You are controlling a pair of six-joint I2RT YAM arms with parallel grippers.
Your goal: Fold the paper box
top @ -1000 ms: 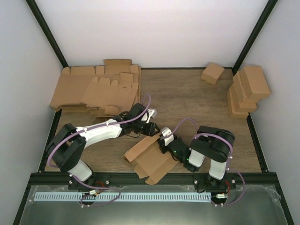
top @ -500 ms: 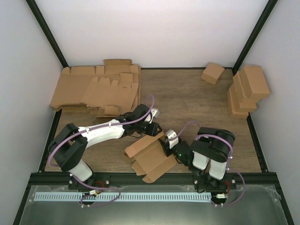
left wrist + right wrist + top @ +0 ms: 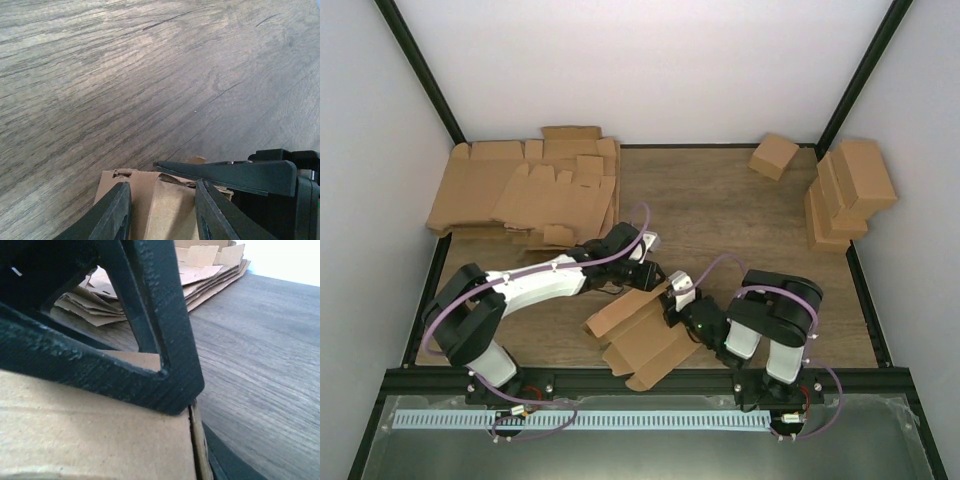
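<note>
Paper box: your half-formed paper box [image 3: 645, 340] lies at the near middle of the table [image 3: 720, 215], between the two arm bases. Its flaps are splayed open.
Right gripper: your right gripper [image 3: 671, 302] sits at the box's far right edge. In its wrist view one finger [image 3: 100, 365] lies flat along the cardboard. You cannot tell whether the jaws have clamped the panel.
Left gripper: your left gripper [image 3: 645, 277] is just beyond, at the box's far edge and close beside the right one. Its fingers [image 3: 114, 215] stand partly apart with cardboard showing between them. You cannot tell whether it is pinched.
Flat blanks: a pile of flat blanks [image 3: 520, 195] fills the far left corner.
Closed boxes: you have closed boxes [image 3: 845, 195] stacked against the far right wall, with a single box [image 3: 773, 156] tilted near them.
</note>
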